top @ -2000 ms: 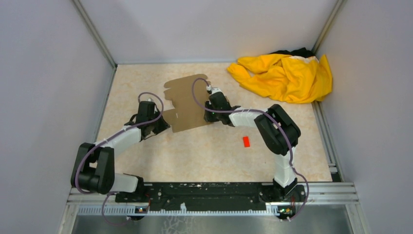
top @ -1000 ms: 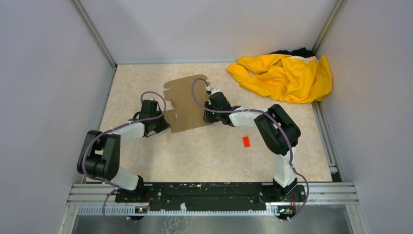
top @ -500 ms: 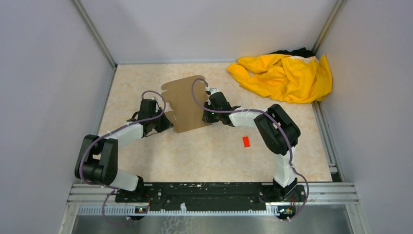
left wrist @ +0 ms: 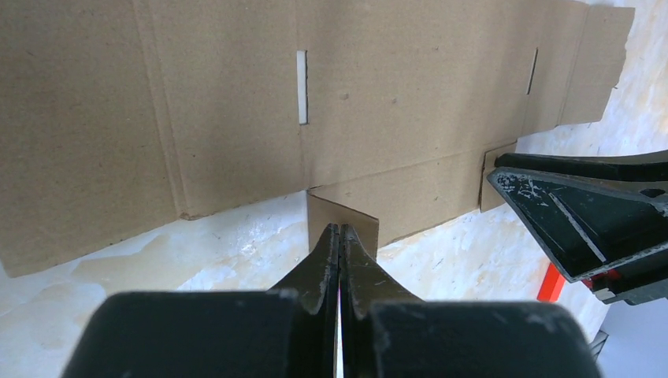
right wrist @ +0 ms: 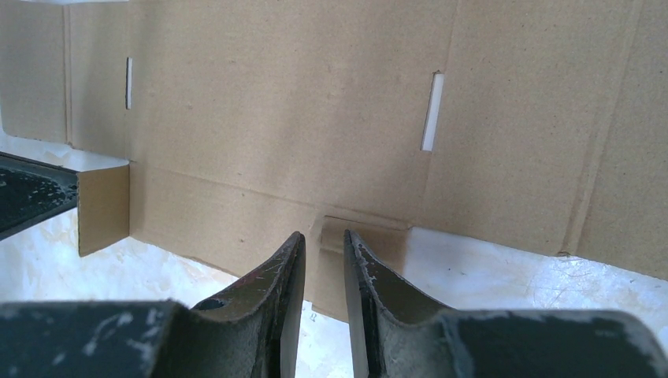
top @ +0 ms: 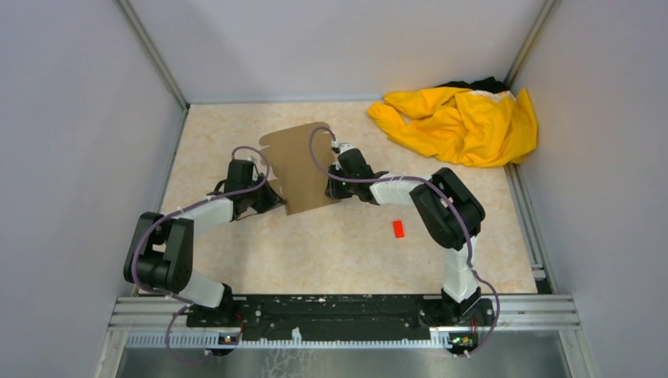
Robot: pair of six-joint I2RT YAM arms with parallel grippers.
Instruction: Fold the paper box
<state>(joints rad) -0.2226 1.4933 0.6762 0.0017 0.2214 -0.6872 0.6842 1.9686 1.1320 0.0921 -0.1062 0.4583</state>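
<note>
Two robot arms grip a flat cardboard box (top: 298,167) by small tabs on opposite sides, a hold that looks easy to lose. Each tab is short and thin. If the arms pull apart or twist unevenly, a tab could tear at its crease or slip free. If they push towards each other too hard, the panel between them could buckle away from its scored lines and leave a bend where no fold belongs. Because the sheet rests on the desk, it may also slide or turn as the arms move.

The left hand (left wrist: 339,230) has its fingers pressed together on the edge of one tab, with the cardboard apparently pinched between them. The right hand (right wrist: 321,236) has its fingers drawn close on either side of the opposite tab, with only the card in the gap.

The box sits towards the far edge of the desk, a little left of its middle, spanning the gap between the two hands. Only small flaps are folded up, though whether the sheet is tipped up off the surface, and how steeply, cannot be told. From each wrist the sheet spreads out directly ahead of the fingertips, with its slots and creases visible.

A yellow cloth (top: 461,122) is heaped in the far right corner, well apart from the box. A red block (top: 398,228) lies nearer the right edge.
</note>
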